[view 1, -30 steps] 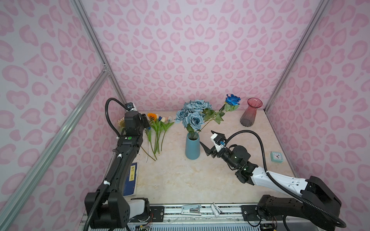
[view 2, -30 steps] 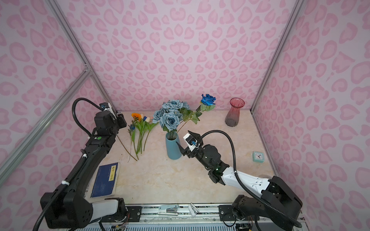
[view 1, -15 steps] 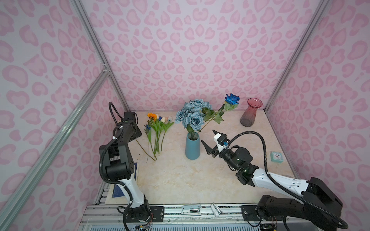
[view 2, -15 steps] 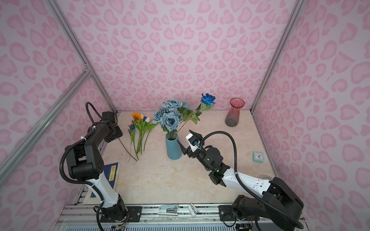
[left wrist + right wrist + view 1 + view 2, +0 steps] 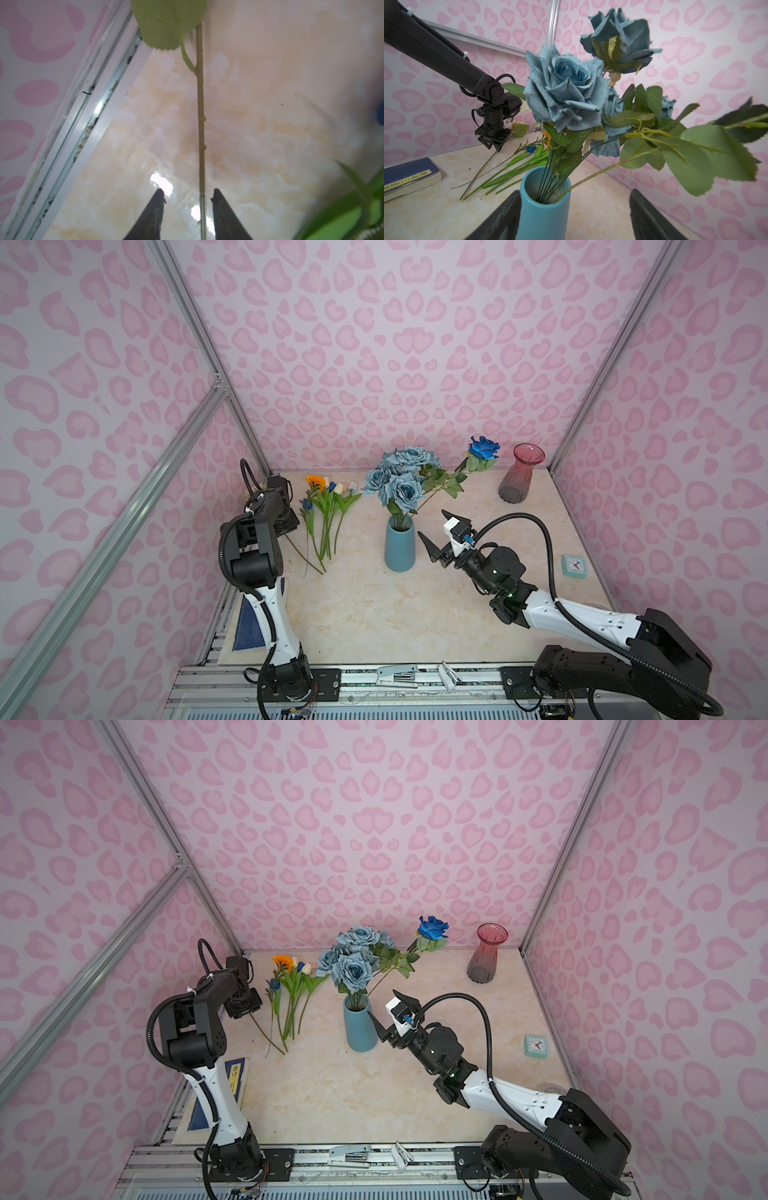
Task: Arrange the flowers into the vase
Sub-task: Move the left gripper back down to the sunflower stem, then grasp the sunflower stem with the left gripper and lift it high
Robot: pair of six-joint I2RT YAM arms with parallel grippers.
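A blue vase [image 5: 400,545] [image 5: 360,1025] [image 5: 544,205] stands mid-table holding a dusty-blue rose bunch [image 5: 401,485] [image 5: 566,91] and a bright blue rose [image 5: 484,448] that leans right. More flowers [image 5: 328,506] [image 5: 293,986] lie flat to its left, an orange marigold [image 5: 316,481] among them. My left gripper [image 5: 286,526] [image 5: 188,194] points down at the far left. It is open, and one green stem [image 5: 201,124] runs between its fingers, close to one of them. My right gripper [image 5: 432,524] [image 5: 575,192] is open just right of the vase.
A red glass vase [image 5: 516,475] stands at the back right and a small teal clock [image 5: 574,565] lies near the right wall. A blue book [image 5: 249,622] [image 5: 406,176] lies at the left front edge. The wall rail [image 5: 83,124] runs close beside my left gripper.
My left arm has folded back and brought its gripper down over the leftmost stem, with the jaws a little narrower. My right gripper has barely moved.
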